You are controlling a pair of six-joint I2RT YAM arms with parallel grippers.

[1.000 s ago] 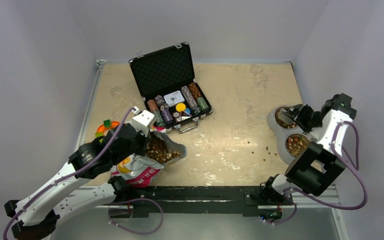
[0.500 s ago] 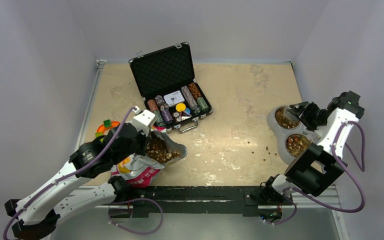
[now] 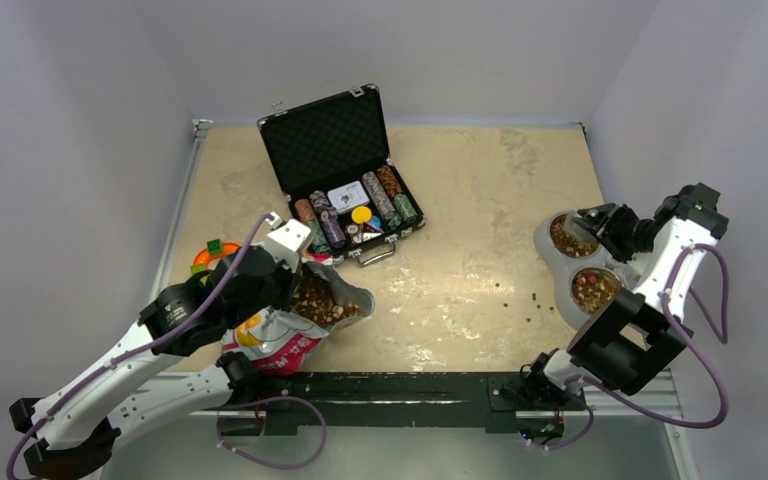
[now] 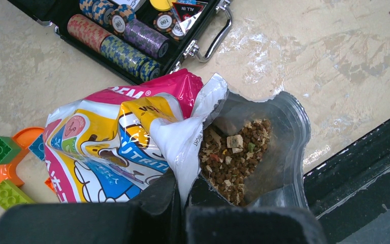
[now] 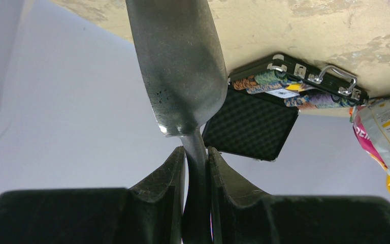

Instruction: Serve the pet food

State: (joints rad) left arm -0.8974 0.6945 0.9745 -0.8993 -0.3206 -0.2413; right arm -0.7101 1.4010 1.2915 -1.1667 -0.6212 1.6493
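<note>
Many brown kibble pellets [image 4: 233,162] fill the open mouth of the printed bag [image 4: 106,142], which stands at the near left of the table [image 3: 460,180]. More lie in both cups of the grey double bowl [image 3: 550,264] at the right edge, and a few are scattered on the tabletop just left of it. The left gripper [image 4: 181,189] is clamped on the bag's white rim. The right gripper [image 5: 195,165], near the far cup, pinches the thin handle of a metal spoon [image 5: 175,66]. An open poker-chip case [image 3: 340,160] sits behind the bag.

Brown pet food [image 4: 236,162]; bag [image 4: 106,137] pink-yellow-blue print; scoop [image 5: 175,66] grey; chips [image 4: 127,53] seemingly striped.
</note>
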